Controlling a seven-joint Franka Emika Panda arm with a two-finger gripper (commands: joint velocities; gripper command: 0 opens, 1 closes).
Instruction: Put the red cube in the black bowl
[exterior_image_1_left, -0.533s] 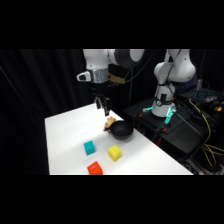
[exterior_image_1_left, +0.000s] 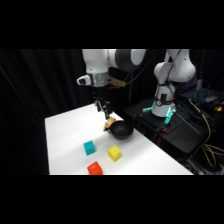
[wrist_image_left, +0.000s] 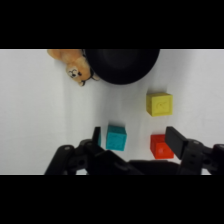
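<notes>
The white arm's two-finger gripper (exterior_image_1_left: 102, 106) is hanging high above the far part of the white table (exterior_image_1_left: 65, 135), its fingers spread apart and holding nothing. The small red-orange cube (exterior_image_1_left: 94, 169) is sitting at the table's near edge, well apart from the gripper, with the small teal cube (exterior_image_1_left: 89, 147) and the small yellow cube (exterior_image_1_left: 114, 153) just beyond it. The glossy round black bowl (exterior_image_1_left: 121, 131) is resting further back, a small tan lumpy object (exterior_image_1_left: 108, 122) touching its far side. In the wrist view the red cube is lying close beside one finger (though far below it). The reaching step is judged barely begun: the next move calls for travelling toward the near edge and descending astride the red cube while avoiding its teal neighbour.
</notes>
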